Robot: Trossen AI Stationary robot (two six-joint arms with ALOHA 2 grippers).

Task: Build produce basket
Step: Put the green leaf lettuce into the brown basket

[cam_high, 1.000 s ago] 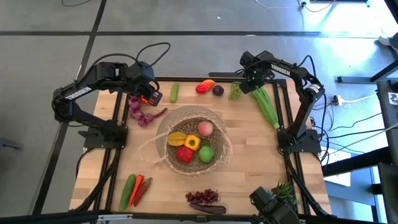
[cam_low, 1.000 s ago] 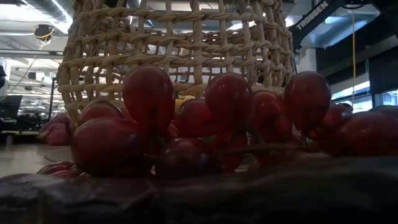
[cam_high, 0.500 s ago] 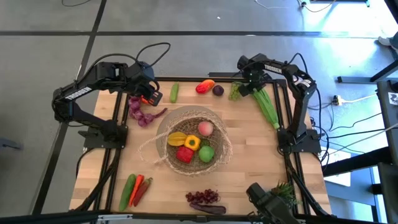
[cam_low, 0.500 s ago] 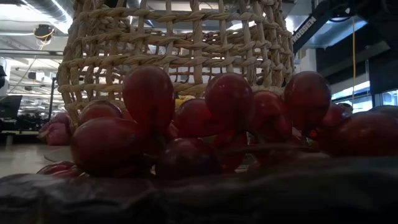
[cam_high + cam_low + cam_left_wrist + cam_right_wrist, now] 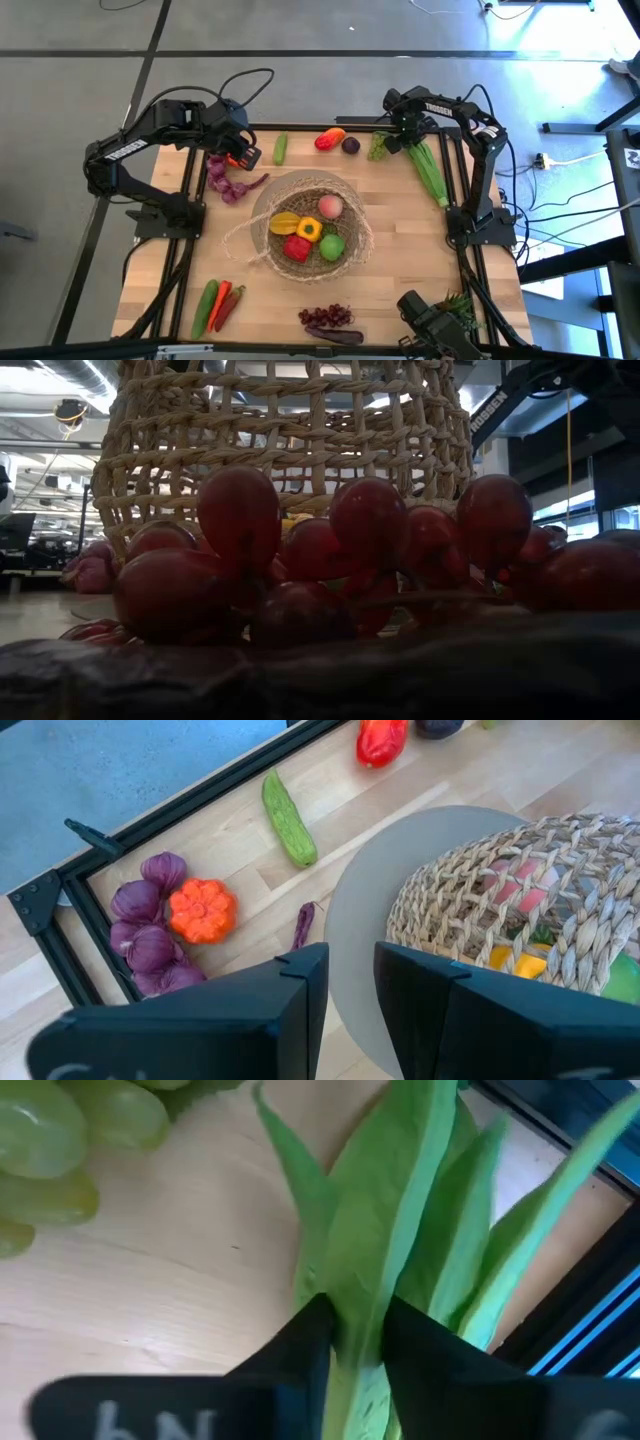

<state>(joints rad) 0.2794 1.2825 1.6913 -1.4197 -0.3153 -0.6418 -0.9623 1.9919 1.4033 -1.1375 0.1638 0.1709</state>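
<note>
Right gripper (image 5: 355,1330) is pinching the green leafy stalks (image 5: 428,168) near the worktop's far right corner, fingers pressed onto the leaf bundle. Stalks are looking light, long and floppy; gripping nearer mid-length would probably curb drooping. Arm is reaching low and forward. Basket (image 5: 352,205) is sitting mid-worktop. Left gripper (image 5: 345,990), fingers nearly together and empty, is waiting by the far left corner.

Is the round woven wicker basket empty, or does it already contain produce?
Not empty. The round tan woven wicker basket holds yellow, red, green and pink toy produce pieces, seen from above.
</note>
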